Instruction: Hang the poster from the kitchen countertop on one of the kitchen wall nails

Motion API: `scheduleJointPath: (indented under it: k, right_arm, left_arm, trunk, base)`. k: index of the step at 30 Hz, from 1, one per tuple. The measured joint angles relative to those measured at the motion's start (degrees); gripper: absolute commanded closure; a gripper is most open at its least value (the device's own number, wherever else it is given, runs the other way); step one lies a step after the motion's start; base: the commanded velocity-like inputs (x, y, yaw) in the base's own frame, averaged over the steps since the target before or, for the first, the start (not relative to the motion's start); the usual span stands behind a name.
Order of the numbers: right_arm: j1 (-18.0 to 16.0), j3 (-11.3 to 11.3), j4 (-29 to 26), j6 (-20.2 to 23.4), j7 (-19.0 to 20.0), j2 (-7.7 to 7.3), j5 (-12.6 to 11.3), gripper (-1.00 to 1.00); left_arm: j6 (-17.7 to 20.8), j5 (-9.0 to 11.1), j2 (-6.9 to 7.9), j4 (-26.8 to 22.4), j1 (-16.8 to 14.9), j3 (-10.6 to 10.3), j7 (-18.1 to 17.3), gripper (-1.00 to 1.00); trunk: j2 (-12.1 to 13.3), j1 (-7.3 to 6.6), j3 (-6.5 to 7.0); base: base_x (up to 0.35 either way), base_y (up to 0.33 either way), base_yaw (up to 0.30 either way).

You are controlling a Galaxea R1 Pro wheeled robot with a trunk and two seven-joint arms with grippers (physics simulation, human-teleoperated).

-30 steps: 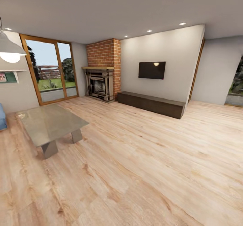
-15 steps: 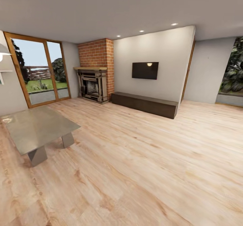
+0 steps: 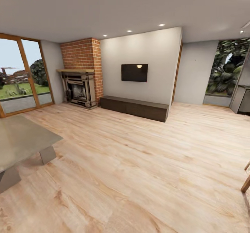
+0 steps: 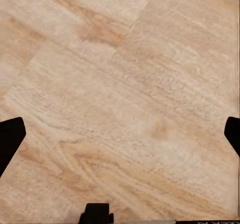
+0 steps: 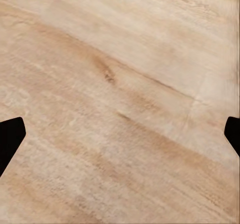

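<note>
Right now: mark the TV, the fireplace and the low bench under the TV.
TV (image 3: 134,72), head view, centre of the dark screen.
Fireplace (image 3: 78,91), head view, front of the firebox surround.
Low bench (image 3: 134,108), head view, its dark front face.

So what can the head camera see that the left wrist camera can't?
The head view takes in a room: a brick fireplace, a wall-mounted TV, a long dark low cabinet, a glass door and part of a grey table. The left wrist view looks down close, with the left end effector and its dark fingertips spread wide apart. Both share the light wooden floor.
</note>
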Motion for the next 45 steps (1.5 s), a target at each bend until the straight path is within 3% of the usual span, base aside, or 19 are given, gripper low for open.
scheduleJointPath:
  k: [24, 45]
  right_arm:
    - [0.0, 0.0, 0.0, 0.0, 0.0, 0.0, 0.1, -1.0]
    - [0.0, 0.1, 0.0, 0.0, 0.0, -0.08, 0.1, -1.0]
  left_arm:
    - [0.0, 0.0, 0.04, 0.0, 0.0, 0.0, 0.0, -1.0]
    - [0.0, 0.0, 0.05, 0.0, 0.0, 0.0, 0.0, -1.0]
  trunk:
    - [0.0, 0.0, 0.0]
    - [0.0, 0.0, 0.0]
  base:
    - [0.312, -0.086, -0.299]
    - [0.314, -0.049, -0.02]
